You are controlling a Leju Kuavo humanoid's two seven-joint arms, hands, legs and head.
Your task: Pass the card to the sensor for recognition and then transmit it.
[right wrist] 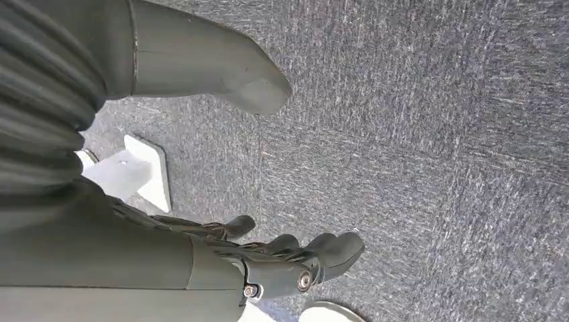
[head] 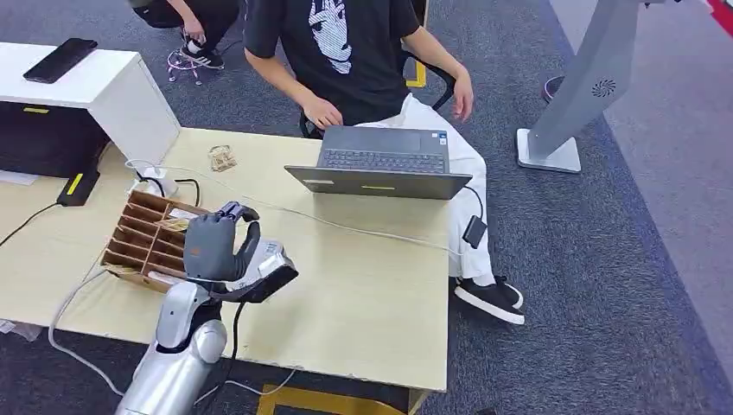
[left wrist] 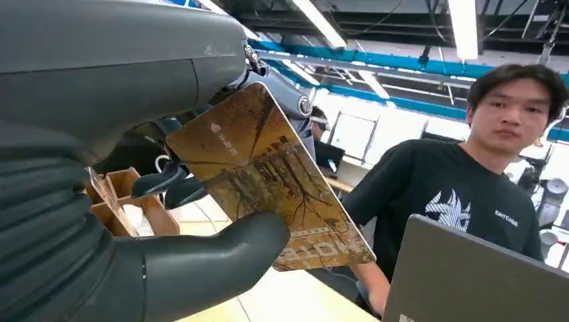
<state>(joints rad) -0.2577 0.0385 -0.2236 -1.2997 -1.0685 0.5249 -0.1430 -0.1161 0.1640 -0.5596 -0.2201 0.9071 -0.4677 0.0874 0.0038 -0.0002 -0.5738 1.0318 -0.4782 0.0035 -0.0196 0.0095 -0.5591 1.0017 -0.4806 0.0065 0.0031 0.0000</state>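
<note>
1. One card (left wrist: 268,181) is the thing that matters here. The left hand (head: 220,246) holds it up above the counter (head: 363,294), near the brown box with slots (head: 147,238).
2. In the left wrist view the card sits between the thick thumb (left wrist: 215,258) on one face and the darker fingers (left wrist: 164,181) behind the other face. The far end of the card sticks out free.
3. The card looks thin, flat and stiff, so it is likely very light. It should not bend much.
4. Its face looks smooth and a bit shiny. I think it could slide out of the hand if the hold is weak.
5. The best place to hold it seems to be the end near the hand, flat face to flat face. That leaves the long free part bare to show to a sensor.
6. I cannot tell which thing here is the sensor.
7. The right hand (right wrist: 282,258) hangs down over the grey carpet (right wrist: 416,134). It holds nothing, and its fingers are a little curled with gaps between them.
8. A person in a black shirt (head: 354,52) sits across the counter at a laptop (head: 380,164). The card may go to that person after the sensor step, so the free end should point that way.
</note>
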